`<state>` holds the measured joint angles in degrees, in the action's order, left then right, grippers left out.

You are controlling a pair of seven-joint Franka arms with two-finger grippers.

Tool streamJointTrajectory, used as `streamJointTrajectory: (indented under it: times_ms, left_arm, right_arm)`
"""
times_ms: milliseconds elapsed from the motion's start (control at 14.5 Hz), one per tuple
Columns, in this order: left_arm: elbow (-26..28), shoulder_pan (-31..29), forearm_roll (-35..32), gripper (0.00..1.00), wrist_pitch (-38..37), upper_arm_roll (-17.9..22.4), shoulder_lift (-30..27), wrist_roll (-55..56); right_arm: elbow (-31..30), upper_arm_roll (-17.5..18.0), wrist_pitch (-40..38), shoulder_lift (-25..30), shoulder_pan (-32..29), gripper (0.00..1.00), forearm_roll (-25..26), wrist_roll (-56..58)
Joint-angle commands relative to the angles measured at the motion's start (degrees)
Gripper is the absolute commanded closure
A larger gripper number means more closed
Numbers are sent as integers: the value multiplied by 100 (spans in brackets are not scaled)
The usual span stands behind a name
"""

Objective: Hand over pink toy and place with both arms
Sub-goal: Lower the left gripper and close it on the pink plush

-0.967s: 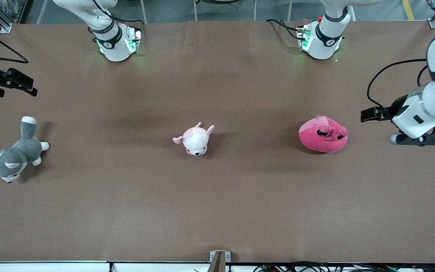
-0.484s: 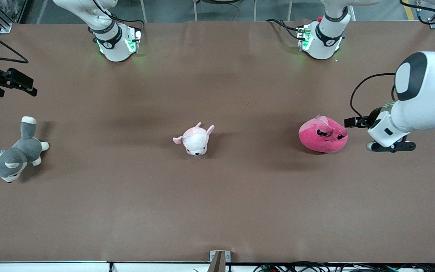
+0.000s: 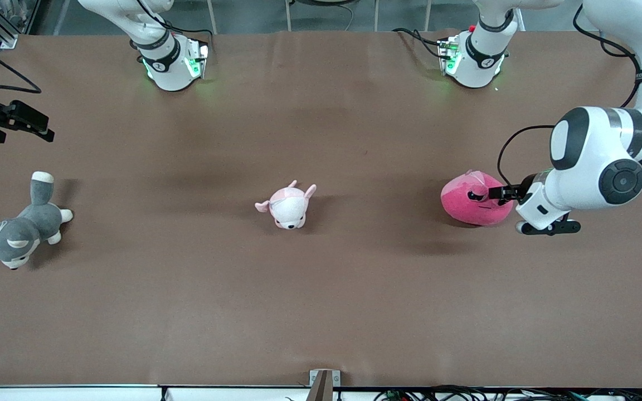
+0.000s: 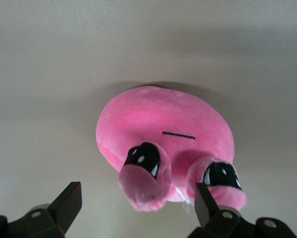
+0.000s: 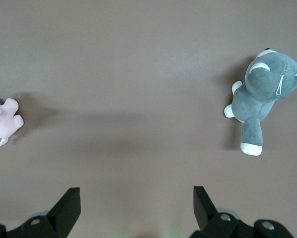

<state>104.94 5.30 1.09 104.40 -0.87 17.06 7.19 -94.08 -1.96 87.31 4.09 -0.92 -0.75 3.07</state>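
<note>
Front view, lower half of frame: bare brown table [image 3: 321, 301]. Mid-frame row, three plush toys well apart: grey-and-white husky plush [image 3: 20, 225] at the frame's left edge, small pale pink-and-white animal plush with ears [image 3: 287, 205] at centre, round hot-pink blob plush with angry black eyes (the pink toy) [image 3: 474, 200] at centre-right, resting on the table. Left gripper [image 3: 502, 193] sits at the pink toy's edge on the left arm's end of the table, over the toy's face; the white arm covers most of it in the front view, so finger spacing is unreadable there. Left wrist view fills that in: both black fingers [image 4: 64, 206] stand wide apart at the bottom of the frame with the pink toy [image 4: 163, 139] between and past them, nothing gripped, one fingertip overlapping the eye; contact can't be judged. Right gripper [image 3: 31, 123] hovers at the frame's upper left edge over the table above the husky, waiting. Right wrist view shows its fingers [image 5: 66, 208] spread wide and empty, husky [image 5: 262, 99] at upper right, pale plush [image 5: 4, 119] cut off at left edge. Top of front frame: both arm bases [image 3: 170, 61].
</note>
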Motion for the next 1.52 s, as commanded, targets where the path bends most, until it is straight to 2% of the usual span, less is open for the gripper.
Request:
streamJointTrajectory:
  times_ms: [0, 138, 345, 553, 1036, 1244, 1451]
  left_arm:
    - [44, 6, -48, 1, 54, -1, -1, 80]
    - [44, -3, -48, 2, 54, -1, 34, 80]
    - [44, -3, -48, 18, 54, -1, 105, 89]
    - [44, 15, -48, 46, 54, -10, 105, 89]
    - [1, 6, -22, 100, 19, -115, 26, 150]
    - [-262, 6, -13, 100, -269, -238, -167, 326]
    - [-1095, 6, 136, 100, -1137, -545, -317, 773]
  right_arm:
    - [-58, 12, -30, 118, -40, 0, -4, 71]
    - [-58, 12, -30, 118, -40, 0, -4, 71]
    - [-58, 12, -30, 118, -40, 0, -4, 71]
    - [-58, 12, -30, 118, -40, 0, -4, 71]
    - [-58, 12, -30, 118, -40, 0, -4, 71]
    - [-58, 12, -30, 118, -40, 0, -4, 71]
    - [-58, 12, -30, 118, -40, 0, -4, 71]
